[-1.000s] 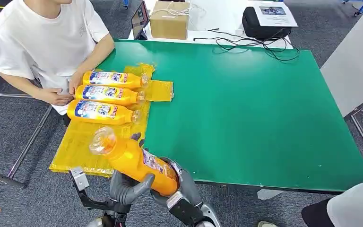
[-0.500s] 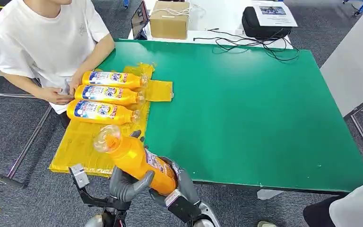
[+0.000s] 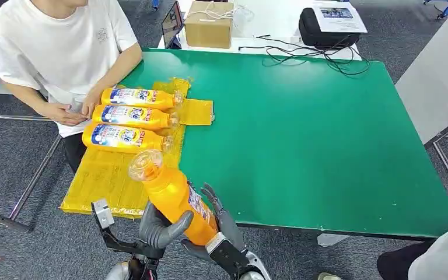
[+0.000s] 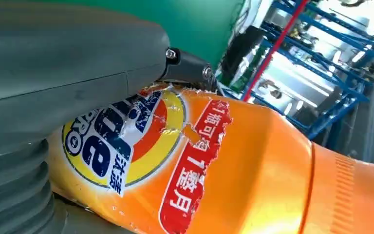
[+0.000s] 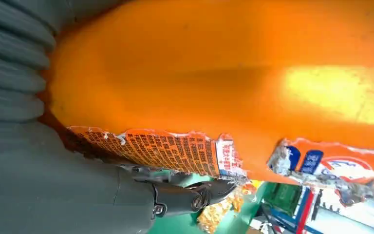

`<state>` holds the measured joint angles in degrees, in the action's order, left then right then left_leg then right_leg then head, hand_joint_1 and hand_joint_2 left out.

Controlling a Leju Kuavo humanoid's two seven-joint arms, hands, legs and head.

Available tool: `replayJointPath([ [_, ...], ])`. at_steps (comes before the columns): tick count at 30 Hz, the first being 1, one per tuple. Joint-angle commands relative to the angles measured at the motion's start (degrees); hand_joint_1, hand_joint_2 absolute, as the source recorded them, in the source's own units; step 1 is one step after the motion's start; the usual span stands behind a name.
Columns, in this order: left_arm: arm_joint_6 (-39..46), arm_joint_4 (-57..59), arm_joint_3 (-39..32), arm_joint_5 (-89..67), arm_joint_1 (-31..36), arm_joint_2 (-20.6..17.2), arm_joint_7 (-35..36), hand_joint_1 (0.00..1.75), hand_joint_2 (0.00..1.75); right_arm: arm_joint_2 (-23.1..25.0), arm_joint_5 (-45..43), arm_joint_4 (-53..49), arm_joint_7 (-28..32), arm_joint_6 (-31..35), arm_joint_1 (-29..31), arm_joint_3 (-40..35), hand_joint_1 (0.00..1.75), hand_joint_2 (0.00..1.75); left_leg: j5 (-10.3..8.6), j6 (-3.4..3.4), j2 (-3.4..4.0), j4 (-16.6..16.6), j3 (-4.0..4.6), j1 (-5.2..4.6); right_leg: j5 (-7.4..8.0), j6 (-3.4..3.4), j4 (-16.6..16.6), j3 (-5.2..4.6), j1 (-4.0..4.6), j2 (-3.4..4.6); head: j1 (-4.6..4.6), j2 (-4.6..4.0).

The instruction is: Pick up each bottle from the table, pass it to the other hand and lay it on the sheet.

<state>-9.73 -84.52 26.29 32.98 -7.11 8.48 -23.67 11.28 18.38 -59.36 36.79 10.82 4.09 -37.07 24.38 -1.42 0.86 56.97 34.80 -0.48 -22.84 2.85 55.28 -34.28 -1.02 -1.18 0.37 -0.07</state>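
An orange detergent bottle (image 3: 172,195) stands tilted over the table's near edge, clear cap up and toward the sheet. My left hand (image 3: 158,227) grips its lower body, thumb wrapped across the front. The left wrist view shows the bottle's label (image 4: 126,141) pressed against that hand (image 4: 53,87). My right hand (image 3: 220,224) is at the bottle's right side with its fingers spread upward beside it. In the right wrist view the bottle (image 5: 214,73) lies against that hand (image 5: 53,190). Three more orange bottles (image 3: 131,115) lie side by side on the yellow sheet (image 3: 102,181).
A person in a white shirt (image 3: 64,46) sits at the table's far left, both hands next to the laid bottles. The green table (image 3: 303,134) stretches to the right. A cardboard box (image 3: 209,24), a black bag (image 3: 326,32) and cables (image 3: 321,55) lie behind it.
The held bottle has tipped more upright and shifted right. My right hand's fingers have loosened from the bottle's base and spread. The person's hands have drawn back a little.
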Motion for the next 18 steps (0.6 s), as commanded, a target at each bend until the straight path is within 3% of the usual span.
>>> replayJointPath([
  [1, -1.97, 3.50, -0.17, 1.35, 2.42, -0.45, 1.22, 1.75, 1.75, 0.25, -1.28, -1.09, 0.80, 2.71, 0.95, 1.01, 0.00, 0.00, 0.03, 0.07, -0.06, -0.03, -0.14, 0.05, -0.03, -0.08, -0.03, 0.15, 0.04, 0.04, 0.00, 0.00],
  [4, 3.54, 2.67, -2.06, -5.78, 2.62, 0.08, -0.48, 1.75, 1.75, 0.79, -0.52, -3.71, 1.11, 9.40, 0.00, 4.78, 0.00, 0.00, 0.08, 0.11, -0.09, 0.00, -0.21, 0.09, -0.08, -0.12, -0.02, 0.23, 0.07, 0.05, 0.00, 0.00],
  [10, 14.25, 3.04, -8.99, -21.95, 6.52, -0.29, -4.58, 1.75, 1.75, 1.54, -7.56, -12.00, 3.21, 18.08, -1.91, 16.30, 0.00, 0.00, 0.10, 0.16, -0.24, 0.07, -0.26, 0.15, -0.14, -0.18, 0.04, 0.32, 0.13, -0.05, -0.02, 0.00],
  [13, 24.07, 3.61, -10.82, -34.13, 7.94, -1.09, -7.56, 1.75, 1.75, 1.06, -11.31, -16.91, 3.21, 22.78, -2.42, 19.55, 0.00, 0.00, -0.03, 0.09, -0.20, 0.01, -0.06, 0.04, -0.03, -0.09, 0.03, 0.07, 0.03, -0.10, 0.00, 0.00],
  [14, 31.48, 4.80, -11.50, -44.56, 9.02, -1.71, -8.42, 1.75, 1.75, 0.71, -12.40, -20.36, 3.21, 25.62, -2.87, 21.22, 0.00, 0.00, 0.01, 0.11, -0.24, 0.04, -0.12, 0.06, -0.08, -0.12, 0.06, 0.16, 0.04, -0.10, -0.02, 0.00],
  [18, 31.48, 4.80, -11.50, -44.56, 9.02, -1.71, -8.42, 1.75, 1.75, 0.71, -12.40, -20.36, 3.21, 25.62, -2.87, 21.22, 0.00, 0.00, 0.04, 0.10, -0.17, 0.00, -0.22, 0.08, -0.06, -0.11, -0.01, 0.25, 0.07, -0.03, 0.00, 0.00],
])
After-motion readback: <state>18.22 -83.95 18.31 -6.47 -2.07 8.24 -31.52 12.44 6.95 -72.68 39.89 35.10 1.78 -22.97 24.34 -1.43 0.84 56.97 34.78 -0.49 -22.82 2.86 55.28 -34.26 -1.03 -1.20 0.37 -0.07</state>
